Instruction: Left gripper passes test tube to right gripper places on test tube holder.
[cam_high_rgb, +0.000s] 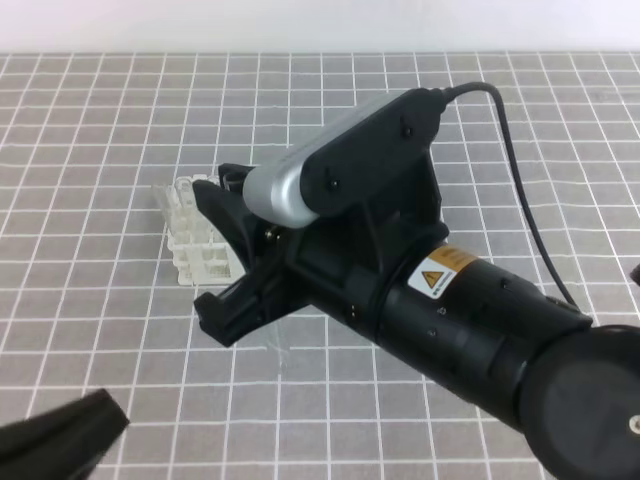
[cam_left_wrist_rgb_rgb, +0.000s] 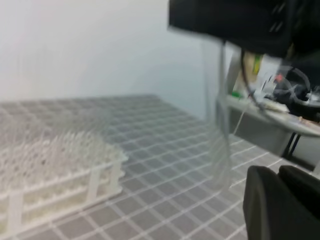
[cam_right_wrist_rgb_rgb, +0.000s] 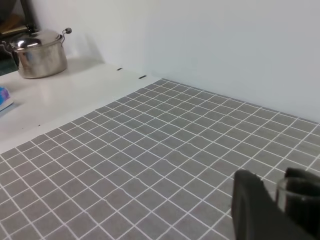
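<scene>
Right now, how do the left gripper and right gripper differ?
The right gripper is closed on the test tube, which hangs upright; the left gripper is shut on nothing. In the high view the right gripper sits mid-frame beside the test tube holder; the left gripper is in the bottom-left corner, apart from it. Both have black angular jaws.

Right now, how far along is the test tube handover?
Handover looks done: the black left gripper is shut, empty and low, away from the slender clear glass test tube. In hand: the black right gripper grips the tube, hanging upright above the grid mat. Left to do: lowering it into the white lattice test tube holder.
</scene>
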